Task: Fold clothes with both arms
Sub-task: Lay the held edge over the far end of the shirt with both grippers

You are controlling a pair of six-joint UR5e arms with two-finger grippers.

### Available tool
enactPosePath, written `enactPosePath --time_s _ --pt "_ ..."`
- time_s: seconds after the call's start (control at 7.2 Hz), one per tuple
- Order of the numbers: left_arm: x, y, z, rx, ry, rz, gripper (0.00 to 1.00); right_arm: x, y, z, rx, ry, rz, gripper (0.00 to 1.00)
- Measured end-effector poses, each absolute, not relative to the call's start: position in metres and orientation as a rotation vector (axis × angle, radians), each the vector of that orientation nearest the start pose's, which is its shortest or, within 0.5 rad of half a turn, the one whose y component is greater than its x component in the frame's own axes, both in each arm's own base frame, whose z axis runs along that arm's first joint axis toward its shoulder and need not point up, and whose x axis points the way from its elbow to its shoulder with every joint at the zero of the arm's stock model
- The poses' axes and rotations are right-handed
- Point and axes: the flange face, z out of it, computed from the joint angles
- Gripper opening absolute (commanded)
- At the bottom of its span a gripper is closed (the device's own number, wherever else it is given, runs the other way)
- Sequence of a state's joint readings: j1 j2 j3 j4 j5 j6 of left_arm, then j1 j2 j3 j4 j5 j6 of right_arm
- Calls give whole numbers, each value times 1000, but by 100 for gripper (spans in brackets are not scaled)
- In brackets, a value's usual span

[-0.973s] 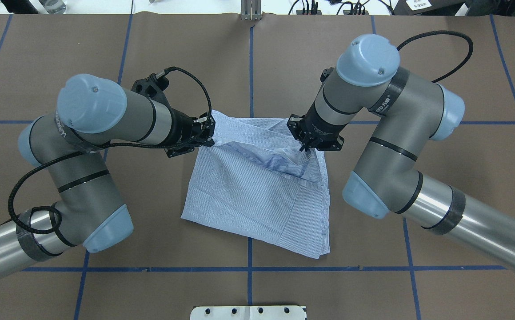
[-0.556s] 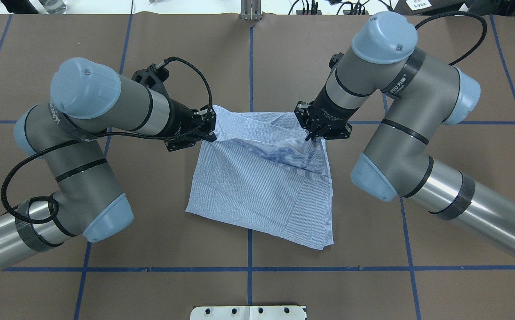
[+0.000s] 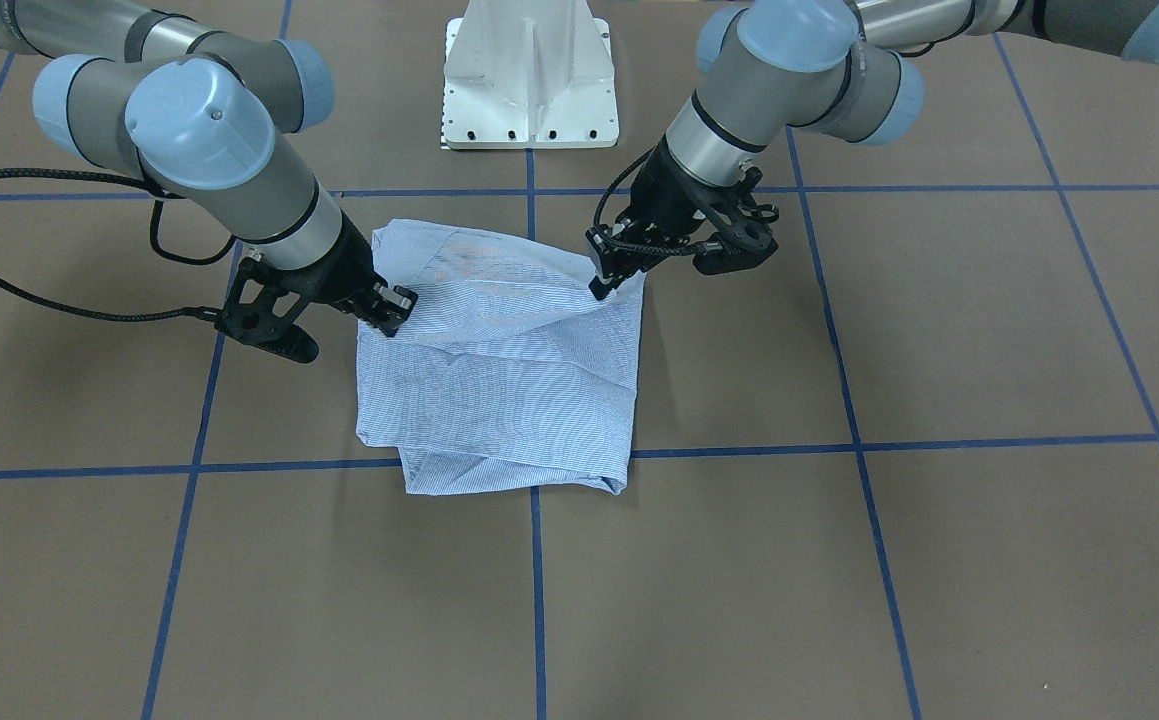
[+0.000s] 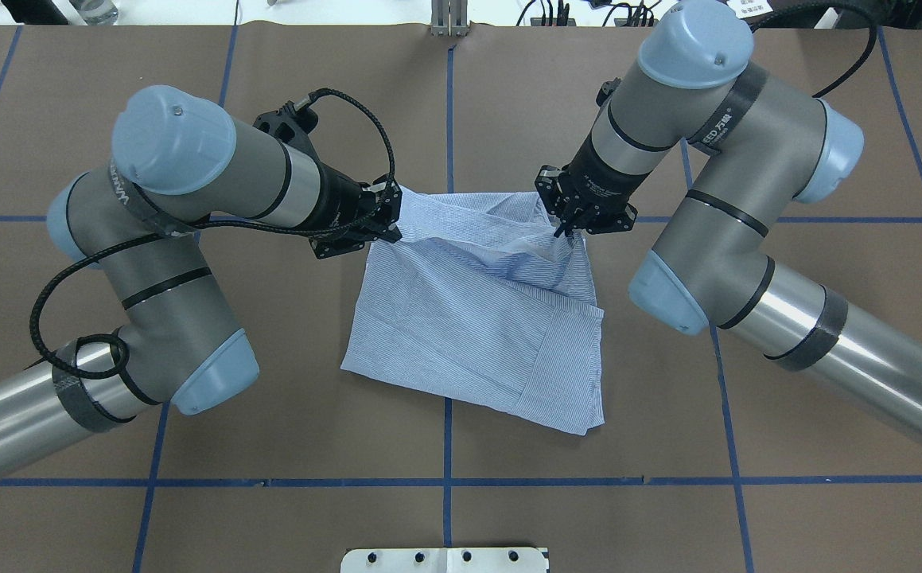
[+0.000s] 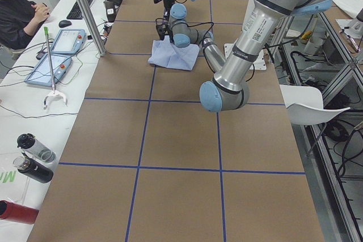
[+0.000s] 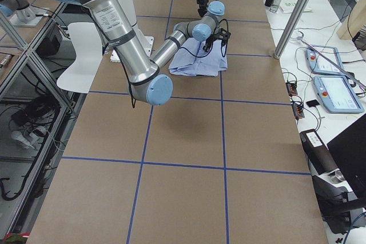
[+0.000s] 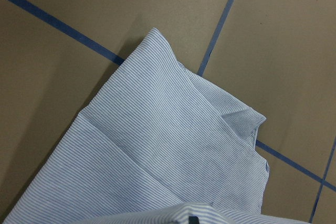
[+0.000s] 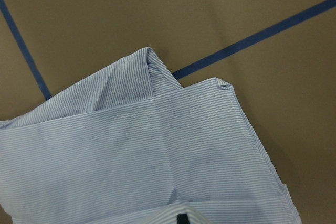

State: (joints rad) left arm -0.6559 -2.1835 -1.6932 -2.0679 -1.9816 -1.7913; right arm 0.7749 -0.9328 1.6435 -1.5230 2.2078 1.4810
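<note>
Shows a light blue, finely white-striped shirt (image 4: 476, 334) lying part-folded near the middle of a brown table (image 4: 270, 446), across a crossing of blue tape lines (image 4: 293, 481), with the edge of its top layer raised off the surface. Has the left gripper (image 4: 391, 229) clenched on the left end of that edge and the right gripper (image 4: 568, 231) clenched on the right end. Finds the left arm (image 4: 254, 179) and right arm (image 4: 747, 159) bent at the elbow, reaching in from opposite sides, wrists angled inward and down toward the cloth.
</note>
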Motion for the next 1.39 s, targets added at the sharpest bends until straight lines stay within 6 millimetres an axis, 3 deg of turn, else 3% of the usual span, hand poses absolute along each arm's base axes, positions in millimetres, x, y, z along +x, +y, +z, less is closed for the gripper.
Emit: enactPosePath --time_s 0.42,1.11,1.25,1.39 --pt "492 -502 211 -80 1274 -516 0 -459 -554 244 -253 -898 399 0" --pt "499 -528 235 -64 1272 -536 0 -471 -567 273 -252 -894 402 0" --pt "499 -529 235 -63 1273 -537 0 -470 -567 275 -254 -892 404 40" --pt "499 -529 233 -62 1275 -537 51 -470 -567 276 -255 -892 404 99"
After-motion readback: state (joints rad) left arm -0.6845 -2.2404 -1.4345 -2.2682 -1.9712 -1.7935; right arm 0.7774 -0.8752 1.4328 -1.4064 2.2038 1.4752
